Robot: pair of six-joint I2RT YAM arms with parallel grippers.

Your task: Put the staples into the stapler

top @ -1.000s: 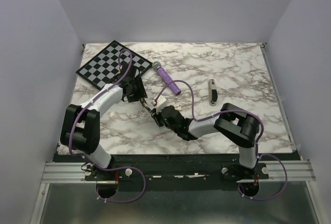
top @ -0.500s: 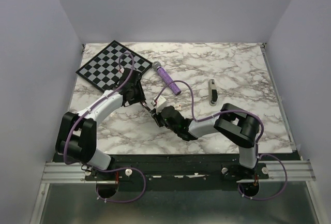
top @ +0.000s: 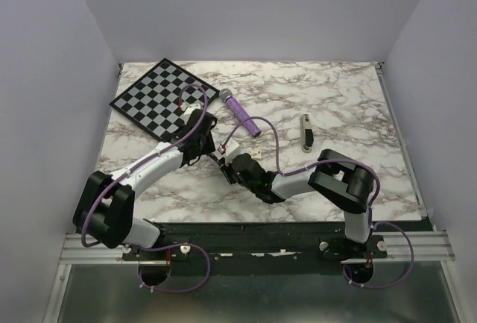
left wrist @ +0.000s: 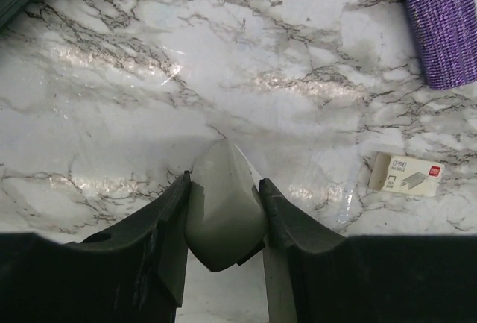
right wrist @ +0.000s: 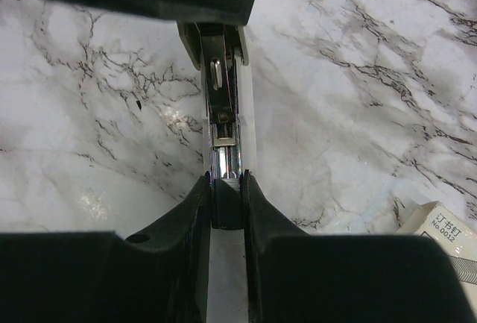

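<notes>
The right gripper [right wrist: 225, 180] is pinched narrow on the open metal channel of the stapler [right wrist: 218, 107]. A shiny silver piece [right wrist: 224, 160] sits in that channel just ahead of its fingertips, but I cannot tell whether it is the staples. Just beyond, the left gripper [left wrist: 224, 186] clamps the stapler's pale cover, and the small cream box [left wrist: 406, 173] lies nearby on the marble table [left wrist: 112, 99].

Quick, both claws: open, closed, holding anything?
Left claw: closed on the stapler's white end.
Right claw: closed on the stapler's open rail.
</notes>
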